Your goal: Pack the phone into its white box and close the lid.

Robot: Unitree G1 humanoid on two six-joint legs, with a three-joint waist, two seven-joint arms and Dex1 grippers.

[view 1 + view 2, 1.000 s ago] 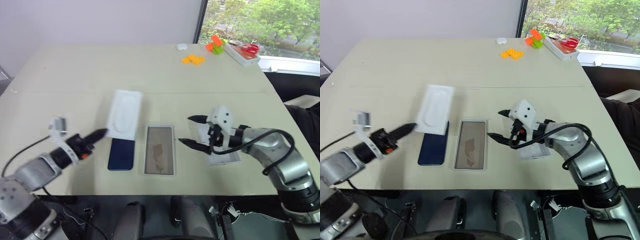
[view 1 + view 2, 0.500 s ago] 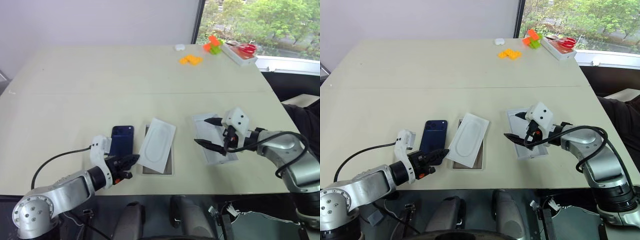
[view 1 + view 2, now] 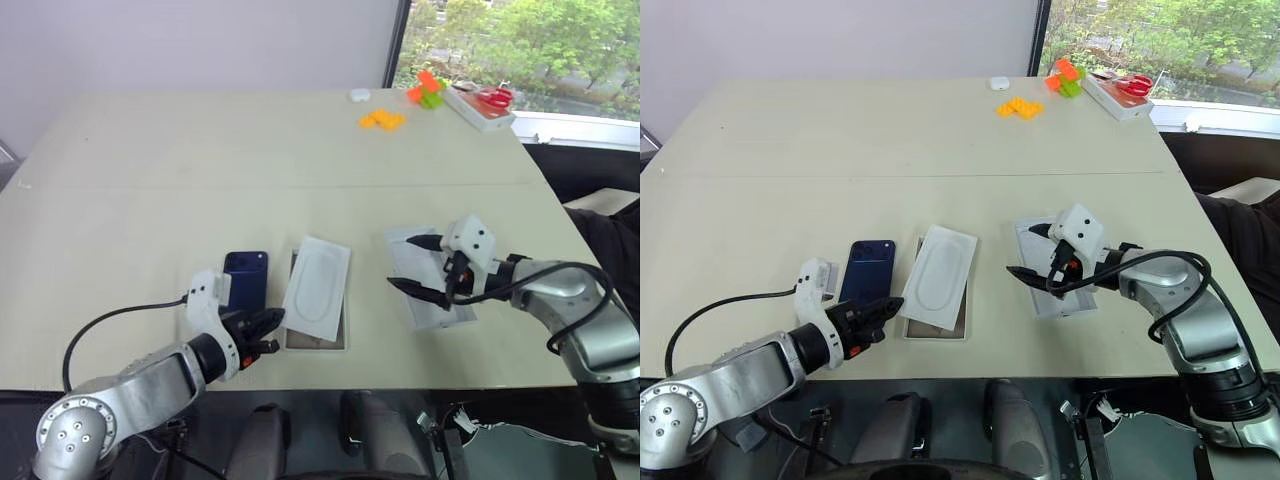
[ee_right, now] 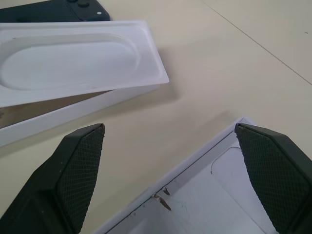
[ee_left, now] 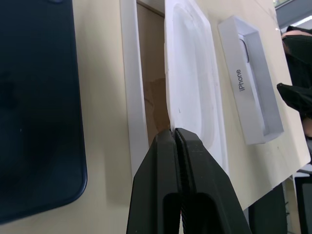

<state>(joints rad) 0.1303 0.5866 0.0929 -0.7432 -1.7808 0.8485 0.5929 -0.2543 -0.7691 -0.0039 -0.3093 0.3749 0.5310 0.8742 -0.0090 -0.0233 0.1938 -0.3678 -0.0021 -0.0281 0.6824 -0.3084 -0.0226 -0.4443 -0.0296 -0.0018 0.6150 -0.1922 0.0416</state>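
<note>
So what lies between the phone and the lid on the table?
In the left eye view, the white box lies between the phone and the lid, with the thin white insert resting over it.

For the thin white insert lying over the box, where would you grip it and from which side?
Grip the insert by its thin flat rim at the near short edge, coming in low from the robot's side. It lies tilted over the white box, so that edge overhangs and slim fingers fit around it. The left gripper is shut on exactly that edge; the oval recess offers no purchase.
</note>
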